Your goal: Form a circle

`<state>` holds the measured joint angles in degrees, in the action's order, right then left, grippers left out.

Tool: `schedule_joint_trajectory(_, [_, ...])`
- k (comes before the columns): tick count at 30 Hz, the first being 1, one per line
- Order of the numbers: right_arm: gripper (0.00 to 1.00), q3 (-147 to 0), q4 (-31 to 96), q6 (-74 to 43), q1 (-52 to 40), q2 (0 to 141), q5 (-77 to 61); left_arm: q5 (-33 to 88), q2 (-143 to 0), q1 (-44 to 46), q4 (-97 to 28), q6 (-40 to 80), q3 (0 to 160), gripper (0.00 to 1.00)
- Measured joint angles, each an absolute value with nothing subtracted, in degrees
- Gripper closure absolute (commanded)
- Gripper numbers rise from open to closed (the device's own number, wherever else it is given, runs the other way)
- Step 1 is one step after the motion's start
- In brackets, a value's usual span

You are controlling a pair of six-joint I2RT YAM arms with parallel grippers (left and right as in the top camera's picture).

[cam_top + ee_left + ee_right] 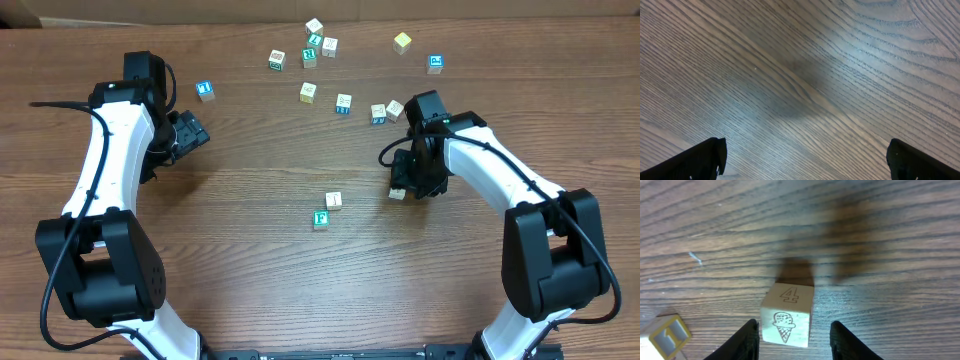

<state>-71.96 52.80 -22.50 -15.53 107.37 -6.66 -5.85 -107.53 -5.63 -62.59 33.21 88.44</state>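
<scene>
Right end effector (794, 331) straddles cream cube (787, 315), apparently ungripped.

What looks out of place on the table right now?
Nothing damaged or spilled. The cubes lie loosely scattered, no ring: most toward the far side, while a green-faced cube and a cream cube sit apart mid-table.

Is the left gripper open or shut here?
Open: fingers of the left gripper stand wide apart, only table between them.

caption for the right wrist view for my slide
Right gripper straddling a cream wooden cube bearing a 4 and an ice-cream cone, jaws not yet shut, yellow-framed cube at lower left.
</scene>
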Motion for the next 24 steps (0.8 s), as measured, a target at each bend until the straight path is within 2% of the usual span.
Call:
schedule_joint_trajectory(12, [0.57,-68.6,48.0,-22.5,-15.5,107.4,-6.7,-5.8,-107.5,-5.6,-62.6,33.2,88.4,0.0])
schedule_joint_trajectory(21, [0.69,-68.6,46.9,-22.4,-15.5,107.4,-7.3,-5.8,-107.5,-5.6,-62.6,33.2,88.4,0.0])
schedule_joint_trajectory(24, [0.78,-68.6,46.9,-22.4,-15.5,107.4,-7.3,-5.8,-107.5,-5.6,-62.6,33.2,88.4,0.0])
